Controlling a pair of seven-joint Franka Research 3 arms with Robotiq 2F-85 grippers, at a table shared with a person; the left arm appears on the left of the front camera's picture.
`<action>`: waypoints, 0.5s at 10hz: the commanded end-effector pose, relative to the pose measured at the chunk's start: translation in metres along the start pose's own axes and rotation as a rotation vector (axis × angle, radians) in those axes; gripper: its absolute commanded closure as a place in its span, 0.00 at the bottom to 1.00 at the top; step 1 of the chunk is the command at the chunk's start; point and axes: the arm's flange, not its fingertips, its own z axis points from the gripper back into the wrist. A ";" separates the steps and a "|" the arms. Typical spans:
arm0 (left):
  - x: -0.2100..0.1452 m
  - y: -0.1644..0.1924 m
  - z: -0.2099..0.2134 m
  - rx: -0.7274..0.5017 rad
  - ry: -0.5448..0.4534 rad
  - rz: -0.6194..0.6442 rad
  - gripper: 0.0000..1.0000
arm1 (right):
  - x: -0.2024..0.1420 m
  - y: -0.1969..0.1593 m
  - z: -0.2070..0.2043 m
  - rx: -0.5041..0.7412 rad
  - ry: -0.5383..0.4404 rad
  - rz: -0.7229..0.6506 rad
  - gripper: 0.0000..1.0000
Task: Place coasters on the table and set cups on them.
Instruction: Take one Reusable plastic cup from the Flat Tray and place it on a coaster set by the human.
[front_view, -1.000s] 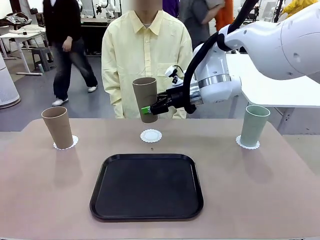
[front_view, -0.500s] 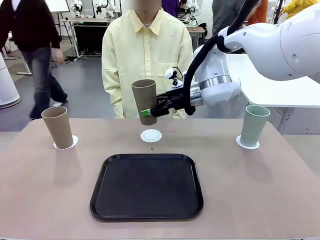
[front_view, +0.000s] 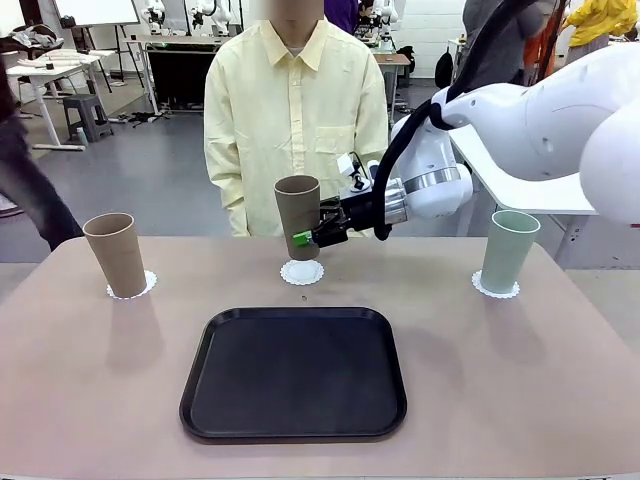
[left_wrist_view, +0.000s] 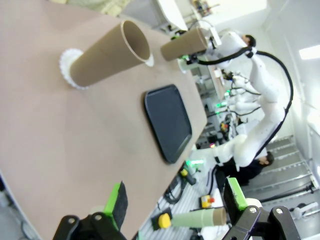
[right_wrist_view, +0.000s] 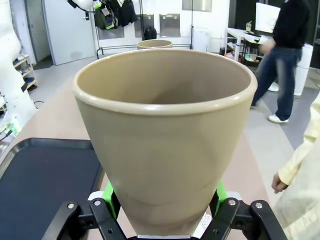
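Observation:
A darker brown cup (front_view: 298, 213) hangs upright just over the middle coaster (front_view: 302, 273), with my right gripper (front_view: 309, 238) shut on its lower part from the right. In the right wrist view this brown cup (right_wrist_view: 165, 135) sits between the green pads of my right gripper (right_wrist_view: 164, 202). A light tan cup (front_view: 116, 254) stands on the left coaster (front_view: 132, 289). On the right coaster (front_view: 496, 291) stands a mint green cup (front_view: 508, 250). My left gripper (left_wrist_view: 175, 200) is open above the table (front_view: 90, 390), with the tan cup (left_wrist_view: 107, 52) far ahead of it.
A black square tray (front_view: 294, 372) lies in the middle of the table, nearer my side. A person in a pale yellow shirt (front_view: 292, 100) stands at the far edge behind the brown cup. A white table (front_view: 560, 185) stands at the back right.
My right gripper has brought the brown cup down and slightly right, straightening it from a tilt, so its base is now close over the middle coaster. The other cups stayed put.

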 end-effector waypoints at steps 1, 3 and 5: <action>0.000 -0.002 0.002 0.000 -0.005 0.004 0.00 | -0.008 -0.018 -0.011 0.055 0.006 0.018 0.19; 0.000 -0.002 0.002 0.000 -0.005 0.004 0.00 | -0.023 -0.024 -0.019 0.065 0.006 0.015 0.19; 0.000 -0.002 0.002 0.000 -0.005 0.004 0.00 | -0.032 -0.027 -0.018 0.071 0.001 0.002 0.19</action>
